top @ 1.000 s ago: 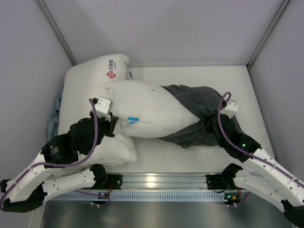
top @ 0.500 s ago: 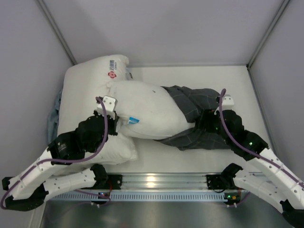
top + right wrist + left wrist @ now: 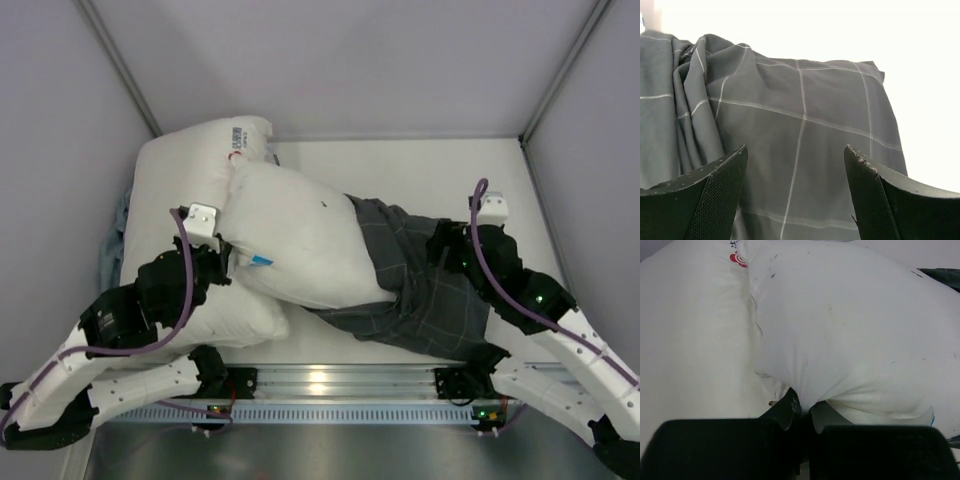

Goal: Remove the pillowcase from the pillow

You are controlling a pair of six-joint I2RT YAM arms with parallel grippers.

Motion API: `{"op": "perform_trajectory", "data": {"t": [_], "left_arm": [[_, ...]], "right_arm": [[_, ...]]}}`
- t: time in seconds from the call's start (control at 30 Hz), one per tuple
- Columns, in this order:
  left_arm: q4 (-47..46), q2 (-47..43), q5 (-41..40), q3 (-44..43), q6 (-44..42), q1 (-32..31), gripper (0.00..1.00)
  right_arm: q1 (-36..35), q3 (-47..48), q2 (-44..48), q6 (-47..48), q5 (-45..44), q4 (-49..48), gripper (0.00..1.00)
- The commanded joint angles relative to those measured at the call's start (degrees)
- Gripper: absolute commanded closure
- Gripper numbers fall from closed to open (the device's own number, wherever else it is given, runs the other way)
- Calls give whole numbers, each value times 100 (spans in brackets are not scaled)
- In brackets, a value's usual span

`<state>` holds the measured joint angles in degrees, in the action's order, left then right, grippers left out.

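- The setting was a robotics lab test cell, not a home.
- Plain grey panel walls [image 3: 350, 60] closed in a white table [image 3: 420, 165] on three sides, with metal strips [image 3: 118, 65] at the corners.
- An aluminium rail [image 3: 340, 385] ran along the near edge and carried the bases of the left arm [image 3: 110, 375] and right arm [image 3: 560, 350].
- Purple cables [image 3: 189, 280] ran exposed along both arms.
- The only household goods were bedding laid on the bare tabletop: the pillow [image 3: 300, 240], the pillowcase [image 3: 430, 290] and further white pillows [image 3: 170, 180].

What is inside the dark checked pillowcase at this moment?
Only the right end of the white pillow seems to enter the pillowcase; most of it lies outside. How far it reaches inside is covered by the fabric.
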<state>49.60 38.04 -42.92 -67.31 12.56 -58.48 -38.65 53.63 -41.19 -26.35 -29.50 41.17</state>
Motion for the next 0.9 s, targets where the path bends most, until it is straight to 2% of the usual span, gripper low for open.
{"op": "perform_trajectory", "data": {"t": [0.0,0.17,0.27,0.33,0.47,0.53,0.7,0.73,0.8,0.87], "left_arm": [[-469,-157,-307,-239,-52,82,100],[-654,-227,371,217,-96,82,100],[-680,-245,670,446,10,73,100],[-706,-271,802,534,80,73,100],[-742,-385,838,640,133,82,100],[-733,-429,846,605,124,82,100],[-724,-640,706,473,133,73,100],[-724,-675,671,447,133,82,100],[-724,-807,548,438,150,82,100],[-724,-964,478,429,159,82,100]], "right_arm": [[42,-45,-265,279,495,-450,26],[25,7,-574,587,2215,-1821,26],[33,244,-1039,631,2789,-2287,25],[33,550,-1592,692,2861,-2324,26],[33,877,-2410,693,2547,-2394,26],[25,965,-2788,623,2318,-2368,29],[42,755,-3088,367,808,-2192,40],[42,633,-3079,306,266,-2088,46],[155,501,-3009,271,-107,-2008,53],[331,237,-2808,157,-320,-1972,71]]}}
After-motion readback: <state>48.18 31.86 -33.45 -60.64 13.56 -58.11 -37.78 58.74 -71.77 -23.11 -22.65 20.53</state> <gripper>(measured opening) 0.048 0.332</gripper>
